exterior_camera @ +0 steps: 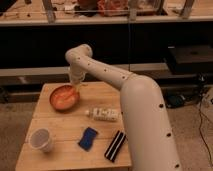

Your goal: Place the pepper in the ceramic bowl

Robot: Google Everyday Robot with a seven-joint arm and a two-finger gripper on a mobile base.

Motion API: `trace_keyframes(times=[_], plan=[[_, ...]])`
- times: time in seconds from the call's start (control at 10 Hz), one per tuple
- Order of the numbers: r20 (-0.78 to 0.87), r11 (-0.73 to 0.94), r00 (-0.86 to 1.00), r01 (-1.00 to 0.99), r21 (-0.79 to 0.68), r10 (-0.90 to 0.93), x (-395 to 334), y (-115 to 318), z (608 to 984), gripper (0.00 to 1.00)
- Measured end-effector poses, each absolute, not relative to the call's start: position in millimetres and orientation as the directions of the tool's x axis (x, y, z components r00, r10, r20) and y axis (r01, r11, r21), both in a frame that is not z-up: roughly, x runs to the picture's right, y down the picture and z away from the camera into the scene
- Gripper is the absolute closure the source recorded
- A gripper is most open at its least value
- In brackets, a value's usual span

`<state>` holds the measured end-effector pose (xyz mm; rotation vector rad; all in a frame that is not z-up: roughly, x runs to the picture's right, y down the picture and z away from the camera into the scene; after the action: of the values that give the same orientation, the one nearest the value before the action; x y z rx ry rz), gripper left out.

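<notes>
**Gripper above the bowl's rim, top left of the table**

The gripper is well above the far right rim of the ceramic bowl, pointing straight down, just left of the frame's centre. Whether it is clamped on something or has let go, I cannot tell: its tip blends into the orange beneath it. The same goes for the pepper. No small orange piece stands out from the bowl's colour, so I cannot say if it is in the bowl or at the gripper's tip.

Now across the surface, left to right. It is a pale wooden table with plank lines running across it. In the lower left corner a white cup stands upright. Up and to the right of it sits the bowl, near the table's far left corner. Lower down, near the middle, a flat blue object lies at a slant. Above that a white bottle lies on its side. Beside the blue piece, near the front edge, a long black object lies at an angle. The white arm rises thick from the lower right and bends over the table's far edge.

The room behind is dark shelving with a pale shelf running along the top of the frame, red-orange things on it. At right a dark box sits on a shelf and cables trail down to the grey floor.
</notes>
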<state>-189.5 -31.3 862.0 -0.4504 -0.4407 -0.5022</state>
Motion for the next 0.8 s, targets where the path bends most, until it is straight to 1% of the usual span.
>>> trace_keyframes(times=[0.8], plan=[[0.509,0.785,0.784,0.547,-0.293,-0.356,-199.0,-29.3,868.5,1.0]])
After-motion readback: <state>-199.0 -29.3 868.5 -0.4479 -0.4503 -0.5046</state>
